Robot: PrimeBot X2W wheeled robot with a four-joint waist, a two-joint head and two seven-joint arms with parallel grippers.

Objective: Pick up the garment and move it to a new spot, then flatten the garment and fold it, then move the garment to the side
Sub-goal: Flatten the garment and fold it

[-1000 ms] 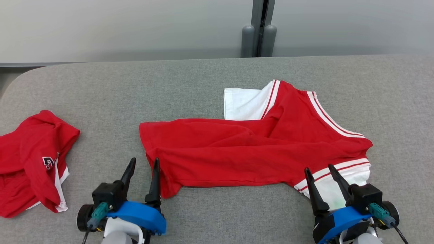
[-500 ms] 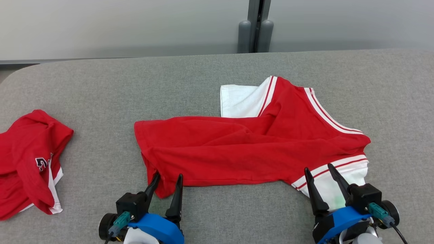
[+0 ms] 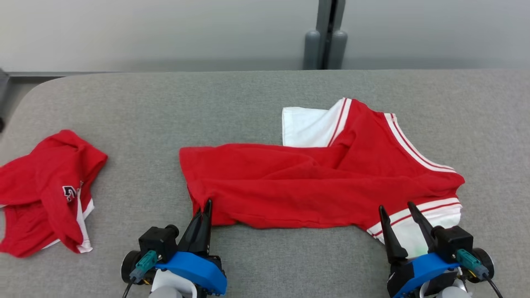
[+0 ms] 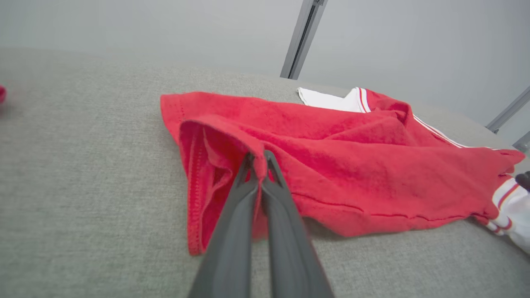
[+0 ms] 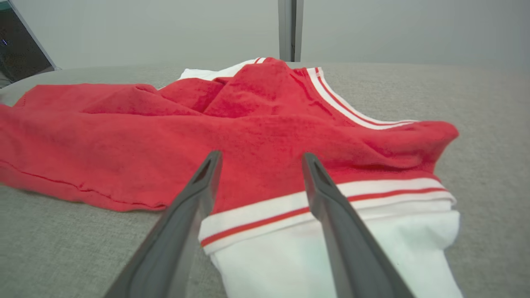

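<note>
The garment [image 3: 314,186] is a red shirt with white sleeves and striped trim, lying crumpled across the middle of the grey table [image 3: 207,107]. My left gripper [image 3: 207,203] is shut on a fold of red cloth at its near left corner; the left wrist view shows the garment [image 4: 352,165] pinched between the closed fingertips of that gripper [image 4: 258,155]. My right gripper [image 3: 395,205] stands open at the garment's near right end. In the right wrist view this gripper [image 5: 261,155] straddles the striped band above the white sleeve [image 5: 331,248] of the garment [image 5: 265,124], gripping nothing.
A second crumpled red garment [image 3: 49,190] lies at the table's left edge. Behind the table a grey post [image 3: 327,37] stands against the wall. Bare grey cloth surface stretches between the two garments and along the far side.
My left gripper moved right to the garment's near left corner and shut on the cloth. The right gripper stayed open in place. The camera shifted slightly.
</note>
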